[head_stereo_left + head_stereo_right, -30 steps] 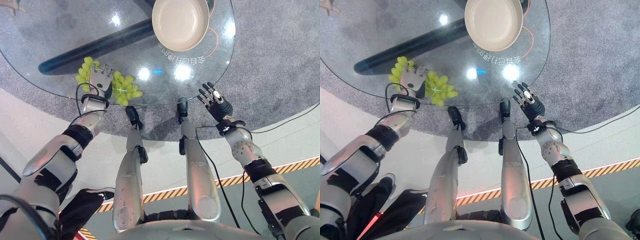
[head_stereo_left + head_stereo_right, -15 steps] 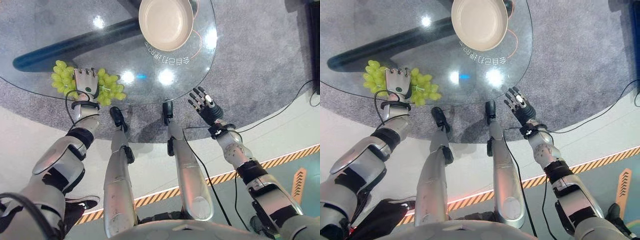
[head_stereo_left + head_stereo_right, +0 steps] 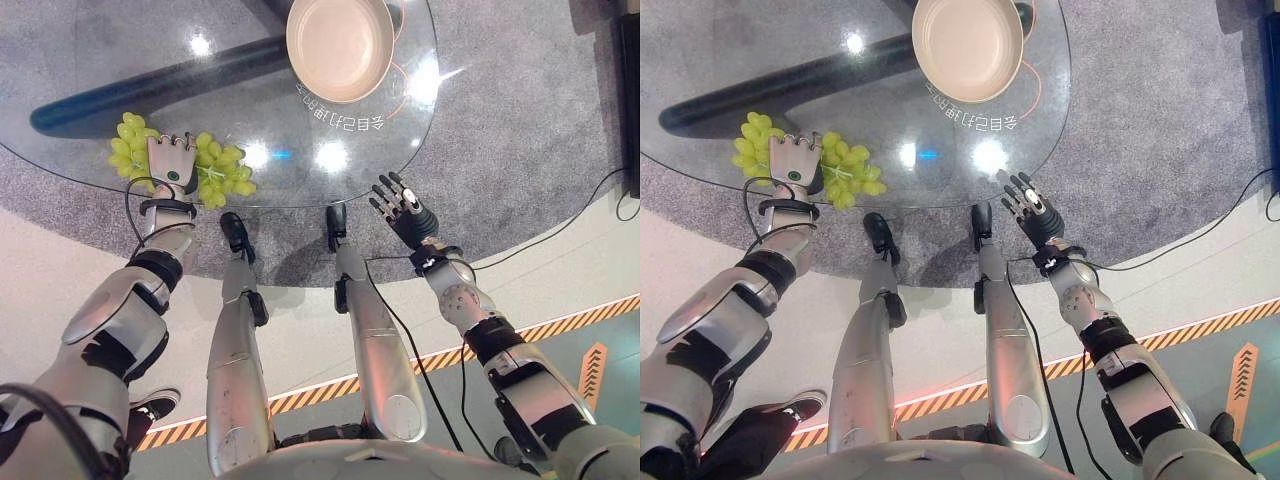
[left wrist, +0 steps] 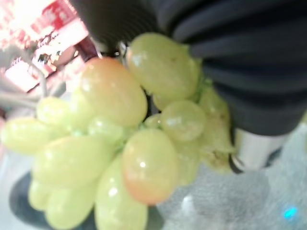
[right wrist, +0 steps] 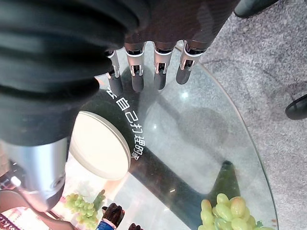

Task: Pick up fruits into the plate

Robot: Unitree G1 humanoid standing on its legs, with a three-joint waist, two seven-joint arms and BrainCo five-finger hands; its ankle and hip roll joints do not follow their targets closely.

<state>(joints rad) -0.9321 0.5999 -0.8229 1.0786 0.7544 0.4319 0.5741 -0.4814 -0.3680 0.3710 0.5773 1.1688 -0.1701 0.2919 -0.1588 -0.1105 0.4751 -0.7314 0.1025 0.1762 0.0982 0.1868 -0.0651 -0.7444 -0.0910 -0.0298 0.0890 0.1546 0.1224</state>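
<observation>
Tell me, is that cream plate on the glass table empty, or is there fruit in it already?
Empty. The plate shows a bare cream inside; the green grapes lie apart on the glass table under the left hand.

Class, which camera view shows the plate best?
The left eye view: the whole plate sits unobstructed on the glass table. The right eye view matches it; the right wrist view shows it partly behind the right hand.

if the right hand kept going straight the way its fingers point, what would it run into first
Probably nothing at once. The right hand hovers open at the glass table's near edge, fingers aimed down at bare glass. The glass table top is the first thing roughly along that line, though height above the glass is unclear.
</observation>
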